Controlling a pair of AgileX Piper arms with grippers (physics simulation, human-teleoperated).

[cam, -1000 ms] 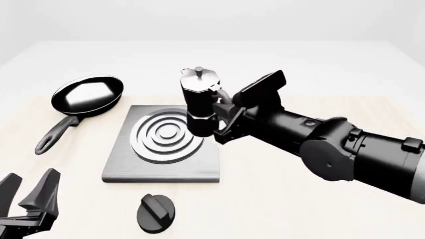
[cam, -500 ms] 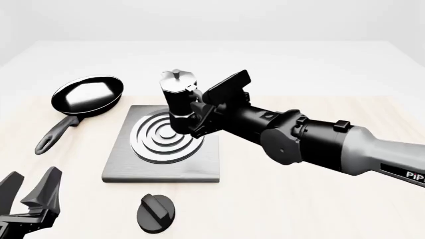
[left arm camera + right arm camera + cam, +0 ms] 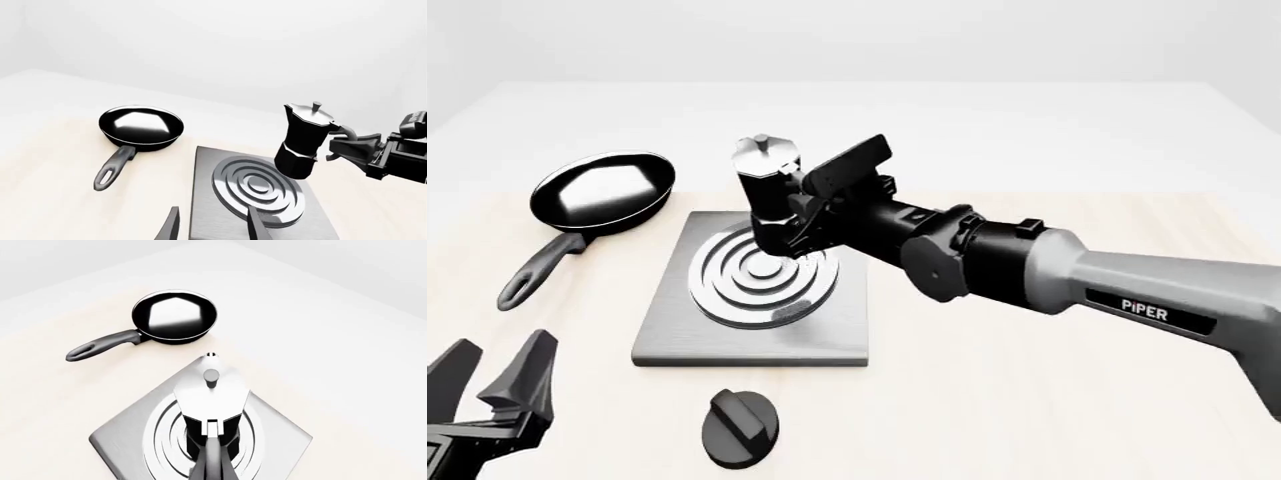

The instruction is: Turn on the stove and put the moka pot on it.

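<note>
Black moka pot (image 3: 767, 200) clamped by its handle in right gripper (image 3: 807, 215), above stove (image 3: 754, 300).

One stove (image 3: 754, 300) (with one knob (image 3: 739, 428)), one moka pot (image 3: 769, 195), one frying pan (image 3: 601, 193), two arms.

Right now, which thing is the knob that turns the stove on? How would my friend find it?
Find the square grey stove with silver rings. The knob sits on the table just in front of it, apart from the slab. It is a small round black disc with a raised bar, unlike the long-handled frying pan.
</note>
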